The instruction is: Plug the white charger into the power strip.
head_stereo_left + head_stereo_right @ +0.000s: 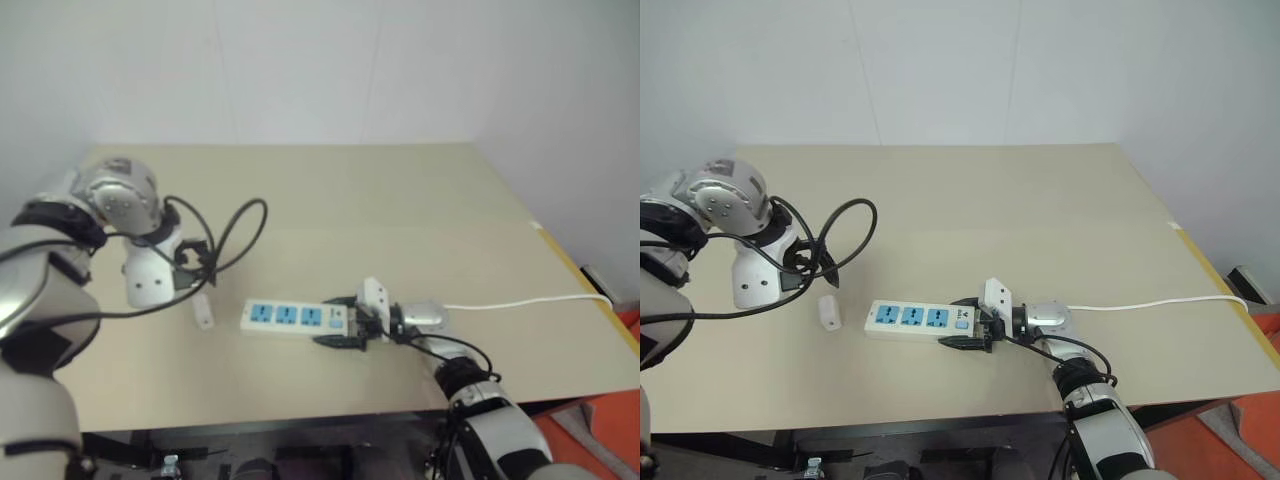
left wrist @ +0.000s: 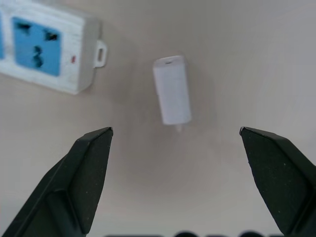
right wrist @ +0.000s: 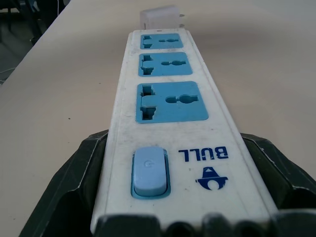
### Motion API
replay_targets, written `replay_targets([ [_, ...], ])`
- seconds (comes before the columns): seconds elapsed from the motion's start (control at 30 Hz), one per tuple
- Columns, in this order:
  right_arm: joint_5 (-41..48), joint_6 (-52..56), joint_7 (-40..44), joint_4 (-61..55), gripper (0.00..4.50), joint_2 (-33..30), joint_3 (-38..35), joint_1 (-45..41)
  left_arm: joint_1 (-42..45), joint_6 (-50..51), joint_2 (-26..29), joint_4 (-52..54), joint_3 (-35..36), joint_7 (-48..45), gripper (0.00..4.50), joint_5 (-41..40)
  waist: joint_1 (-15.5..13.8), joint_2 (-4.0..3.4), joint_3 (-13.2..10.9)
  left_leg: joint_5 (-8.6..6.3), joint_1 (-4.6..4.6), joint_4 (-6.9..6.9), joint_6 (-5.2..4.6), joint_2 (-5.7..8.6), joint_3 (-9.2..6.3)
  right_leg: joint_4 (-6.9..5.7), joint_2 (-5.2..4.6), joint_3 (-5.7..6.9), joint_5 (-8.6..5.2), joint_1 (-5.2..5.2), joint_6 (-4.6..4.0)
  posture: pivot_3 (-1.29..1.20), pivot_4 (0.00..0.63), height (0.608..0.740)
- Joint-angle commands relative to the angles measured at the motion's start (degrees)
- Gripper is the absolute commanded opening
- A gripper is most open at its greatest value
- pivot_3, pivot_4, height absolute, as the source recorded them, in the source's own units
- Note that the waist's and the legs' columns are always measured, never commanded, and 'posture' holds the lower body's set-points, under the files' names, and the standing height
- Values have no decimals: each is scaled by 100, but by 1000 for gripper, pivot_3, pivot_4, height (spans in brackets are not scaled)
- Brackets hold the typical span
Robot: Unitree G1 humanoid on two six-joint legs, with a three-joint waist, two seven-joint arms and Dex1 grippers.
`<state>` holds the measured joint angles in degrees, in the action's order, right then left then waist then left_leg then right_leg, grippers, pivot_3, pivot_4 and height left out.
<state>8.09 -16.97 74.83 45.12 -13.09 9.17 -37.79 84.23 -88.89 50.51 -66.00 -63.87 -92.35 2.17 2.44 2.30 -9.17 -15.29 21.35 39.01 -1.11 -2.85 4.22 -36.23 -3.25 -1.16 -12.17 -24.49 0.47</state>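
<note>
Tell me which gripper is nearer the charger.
Left. The left gripper hangs open right above the charger, not touching it. The right gripper is at the far end of the power strip, clamped on its switch end.

From my remote station, the power strip (image 1: 915,320) lies on the tan table (image 1: 1040,220), its switch end clamped between the right gripper (image 1: 968,322) fingers. The white charger (image 1: 829,312) lies just off the strip's nine o'clock end, beneath the left gripper (image 1: 812,268), while a thin white cord (image 1: 1160,303) trails toward three o'clock.
</note>
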Motion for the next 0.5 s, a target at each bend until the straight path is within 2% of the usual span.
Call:
replay_targets([
  [0.03, 10, 170, 21, -74, 3438, -69, -9, -54, 96, -66, -84, 52, -74, 12, 4500, 63, -12, 2, -1, 0, 3, 1, 0, 0, 0, 1, -1, 1, 0, -1, 0, 0, 150, 740],
  [0.3, 22, 318, 47, -259, 3438, -228, -39, 18, -144, 142, -360, 71, 103, 210, 4500, 670, -65, 3, -3, 0, 13, 5, 0, 4, -1, 2, -6, 2, 2, -6, -1, 0, 150, 740],
  [0.5, 43, 411, 5, -396, 3438, -265, -47, 62, -356, 329, -515, 83, 286, 534, 4500, 1208, -126, 3, -3, 0, 76, 22, -1, 4, -2, -11, -5, 3, 15, -65, -17, 0, 150, 740],
])
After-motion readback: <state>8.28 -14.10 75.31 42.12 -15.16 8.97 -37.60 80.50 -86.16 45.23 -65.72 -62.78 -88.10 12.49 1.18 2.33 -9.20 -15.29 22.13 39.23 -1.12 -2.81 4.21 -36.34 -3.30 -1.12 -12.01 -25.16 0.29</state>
